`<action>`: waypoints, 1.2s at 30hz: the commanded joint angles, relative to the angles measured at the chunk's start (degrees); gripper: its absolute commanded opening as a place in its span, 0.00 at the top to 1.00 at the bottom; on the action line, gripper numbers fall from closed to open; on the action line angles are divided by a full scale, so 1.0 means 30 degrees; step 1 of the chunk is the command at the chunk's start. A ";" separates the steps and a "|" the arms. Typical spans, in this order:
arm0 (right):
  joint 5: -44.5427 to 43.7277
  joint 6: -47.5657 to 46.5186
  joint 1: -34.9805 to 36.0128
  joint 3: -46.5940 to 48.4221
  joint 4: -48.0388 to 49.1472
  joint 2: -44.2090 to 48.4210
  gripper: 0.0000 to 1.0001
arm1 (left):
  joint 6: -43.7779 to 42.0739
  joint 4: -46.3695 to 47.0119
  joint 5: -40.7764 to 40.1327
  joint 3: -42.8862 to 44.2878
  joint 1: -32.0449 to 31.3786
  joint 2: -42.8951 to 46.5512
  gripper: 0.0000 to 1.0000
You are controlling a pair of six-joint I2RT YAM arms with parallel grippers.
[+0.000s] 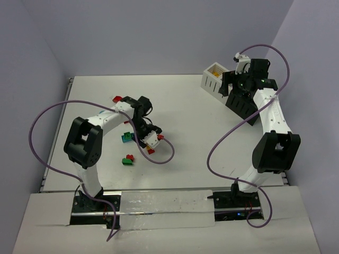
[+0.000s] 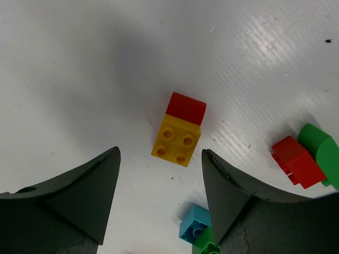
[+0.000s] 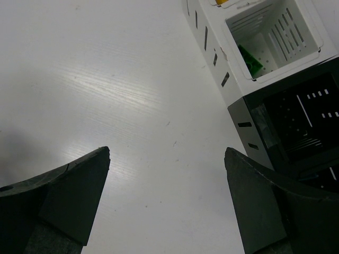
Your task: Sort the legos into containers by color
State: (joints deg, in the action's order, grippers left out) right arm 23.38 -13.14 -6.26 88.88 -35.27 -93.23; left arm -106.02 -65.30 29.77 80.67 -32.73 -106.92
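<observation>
My left gripper (image 2: 160, 151) is open above the table, and a yellow brick (image 2: 176, 138) joined to a red brick (image 2: 186, 108) lies just ahead between its fingertips. A teal-and-green pair (image 2: 197, 228) lies by the right finger. A red brick (image 2: 296, 161) against a green one (image 2: 321, 152) lies further right. From above, the left gripper (image 1: 135, 123) hovers among the scattered bricks. My right gripper (image 3: 167, 150) is open and empty over bare table beside the white container (image 3: 233, 90), which holds a green brick (image 3: 250, 59). A black container (image 3: 249, 114) adjoins it.
From above, loose bricks lie around the left arm: a red one (image 1: 116, 99), a teal-green pair (image 1: 127, 137), a red-green pair (image 1: 127, 160), a red one (image 1: 151, 151). The white container (image 1: 207, 80) and the black container (image 1: 244, 108) stand at the back right under the right gripper (image 1: 230, 87).
</observation>
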 commanded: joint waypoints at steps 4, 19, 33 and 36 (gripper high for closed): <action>-0.0263 -0.0279 -0.0051 0.0460 -0.0284 0.0375 0.04 | -0.1411 0.1433 -0.0677 -0.1151 -0.0529 -0.0057 0.30; -0.0156 -0.0215 -0.0052 0.0467 -0.0256 0.0240 0.04 | -0.1914 0.2014 -0.1229 -0.1602 -0.0663 -0.0401 0.45; 0.0831 0.0178 0.0283 0.0686 -0.0143 0.0421 0.04 | 0.0618 0.1616 -0.0109 -0.0069 -0.0588 -0.0311 0.92; 0.2207 0.0997 0.0570 0.0295 0.0174 0.0870 0.05 | 0.3570 0.1625 0.1729 0.1878 -0.0146 -0.0116 1.00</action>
State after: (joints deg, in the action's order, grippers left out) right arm 24.97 -12.82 -5.86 88.91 -36.04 -93.23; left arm -104.53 -60.48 26.81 78.33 -34.36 -108.15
